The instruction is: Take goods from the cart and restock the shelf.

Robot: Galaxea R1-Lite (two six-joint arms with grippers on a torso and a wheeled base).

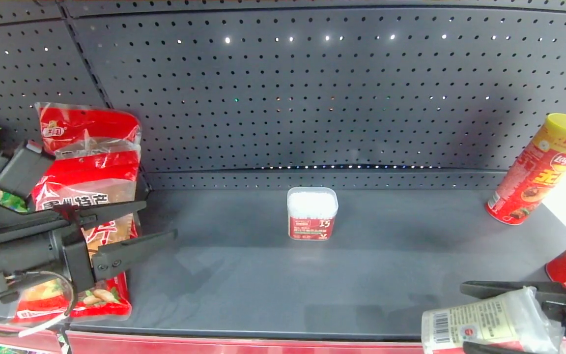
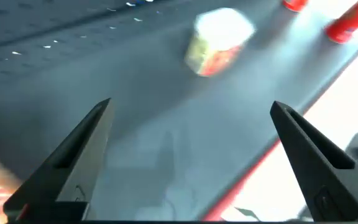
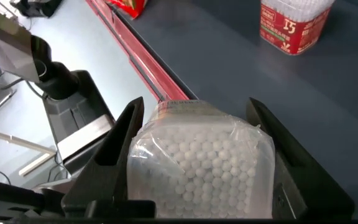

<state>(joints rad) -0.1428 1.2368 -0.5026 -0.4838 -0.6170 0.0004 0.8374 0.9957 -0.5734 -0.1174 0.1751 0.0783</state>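
Right claw [image 1: 464, 317]: swab tub [image 1: 489, 324], base leftward

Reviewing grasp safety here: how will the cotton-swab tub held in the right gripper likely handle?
The cotton-swab tub is probably light, being packed with swabs. Its glossy film wrap may slip between the right gripper's jaws. Squat and flat-bottomed like the matching tub on the shelf, it should stand without tipping.
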